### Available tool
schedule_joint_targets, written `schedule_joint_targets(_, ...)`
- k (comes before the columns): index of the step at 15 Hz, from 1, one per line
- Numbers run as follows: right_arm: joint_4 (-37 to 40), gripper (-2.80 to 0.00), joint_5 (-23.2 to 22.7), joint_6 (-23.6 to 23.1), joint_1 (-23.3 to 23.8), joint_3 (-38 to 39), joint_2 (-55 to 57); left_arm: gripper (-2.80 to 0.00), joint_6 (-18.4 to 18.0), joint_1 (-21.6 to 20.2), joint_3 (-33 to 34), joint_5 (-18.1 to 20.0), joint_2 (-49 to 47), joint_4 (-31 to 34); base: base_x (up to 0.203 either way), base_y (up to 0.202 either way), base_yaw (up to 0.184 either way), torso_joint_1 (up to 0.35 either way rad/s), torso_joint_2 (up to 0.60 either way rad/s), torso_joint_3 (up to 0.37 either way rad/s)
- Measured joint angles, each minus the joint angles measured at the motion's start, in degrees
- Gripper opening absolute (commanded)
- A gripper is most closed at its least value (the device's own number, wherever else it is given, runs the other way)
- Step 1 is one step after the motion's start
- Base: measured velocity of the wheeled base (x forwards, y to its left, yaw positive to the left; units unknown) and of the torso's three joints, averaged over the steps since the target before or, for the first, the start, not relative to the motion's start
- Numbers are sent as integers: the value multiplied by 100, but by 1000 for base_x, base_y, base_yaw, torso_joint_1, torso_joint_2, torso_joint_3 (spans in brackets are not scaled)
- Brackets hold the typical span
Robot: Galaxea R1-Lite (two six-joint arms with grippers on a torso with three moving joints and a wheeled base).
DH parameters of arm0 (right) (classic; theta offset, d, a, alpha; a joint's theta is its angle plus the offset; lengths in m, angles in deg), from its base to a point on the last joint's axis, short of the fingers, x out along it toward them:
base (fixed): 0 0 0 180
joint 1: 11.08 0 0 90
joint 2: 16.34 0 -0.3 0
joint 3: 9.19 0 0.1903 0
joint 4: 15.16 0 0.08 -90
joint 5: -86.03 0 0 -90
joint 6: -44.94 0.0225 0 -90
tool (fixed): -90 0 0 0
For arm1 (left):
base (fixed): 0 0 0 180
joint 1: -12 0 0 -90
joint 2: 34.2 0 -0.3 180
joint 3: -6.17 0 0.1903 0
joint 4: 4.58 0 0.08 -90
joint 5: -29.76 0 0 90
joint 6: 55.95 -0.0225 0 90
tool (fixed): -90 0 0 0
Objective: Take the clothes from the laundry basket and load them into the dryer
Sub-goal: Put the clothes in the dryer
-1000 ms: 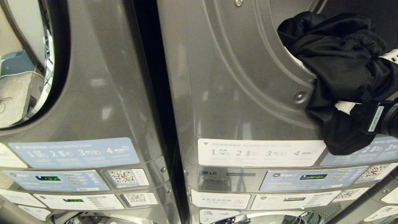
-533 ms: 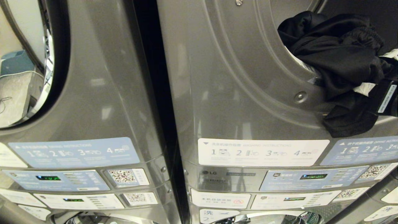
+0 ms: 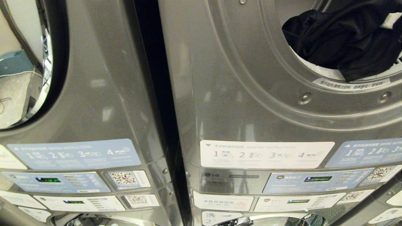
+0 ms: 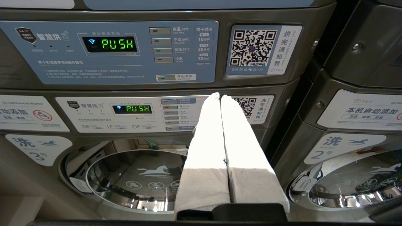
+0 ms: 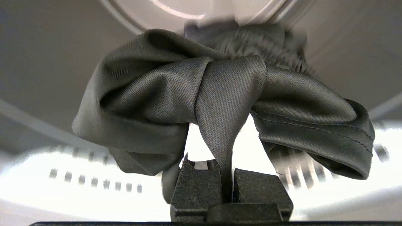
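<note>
Right gripper clamped, left gripper parked

The right gripper (image 5: 230,185) has its jaws pressed together on a fold of cloth; the left gripper (image 4: 220,97) sits low with fingers together, empty.

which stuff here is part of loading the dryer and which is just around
Job:
- black garment, pinched in the right gripper
- dryer opening, garment bunched inside

Just there:
- left gripper, shut, parked facing the panels
- neighbouring machine
- QR sticker

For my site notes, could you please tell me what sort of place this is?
Most likely a self-service laundromat: stacked grey machines side by side, numbered instruction stickers, payment-style QR codes and "PUSH" displays.
</note>
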Motion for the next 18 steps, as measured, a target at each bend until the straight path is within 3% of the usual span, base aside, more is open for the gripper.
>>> schedule_joint_targets(8,-513,-280,459,-207,355,-2694,2756,-280,-1,0,0,2,0,-1,0,0,0,0,0,0)
schedule_joint_targets(11,-533,-280,462,-274,501,-3287,3548,-280,-1,0,0,0,0,-2,0,0,0,0,0,0)
schedule_joint_targets(12,-533,0,447,-288,548,-3408,3720,-280,-1,0,0,0,0,-2,0,0,0,0,0,0)
schedule_joint_targets(18,-471,0,240,-261,672,-3534,3890,-280,-1,0,0,0,0,-2,0,0,0,0,0,0)
